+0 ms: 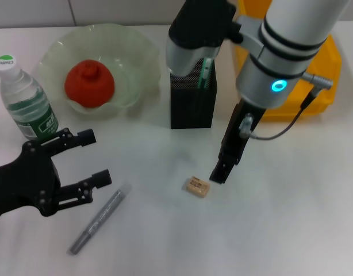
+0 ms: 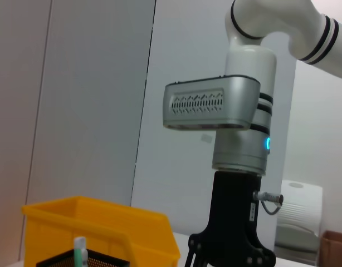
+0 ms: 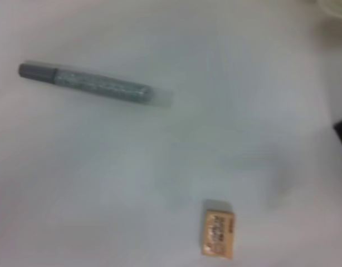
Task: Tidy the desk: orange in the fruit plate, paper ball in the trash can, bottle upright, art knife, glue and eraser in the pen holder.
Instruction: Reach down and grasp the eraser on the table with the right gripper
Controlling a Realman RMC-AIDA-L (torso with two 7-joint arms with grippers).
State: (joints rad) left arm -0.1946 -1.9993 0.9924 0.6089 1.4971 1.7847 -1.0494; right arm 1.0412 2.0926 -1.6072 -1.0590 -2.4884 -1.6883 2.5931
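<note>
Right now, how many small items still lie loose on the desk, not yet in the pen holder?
2. The eraser lies beside the right tool. The grey glue pen lies near the open left tool. Arms may hide others.

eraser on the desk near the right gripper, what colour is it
The small rectangular eraser is tan with faint printed markings, clearest in the right wrist view.
</note>
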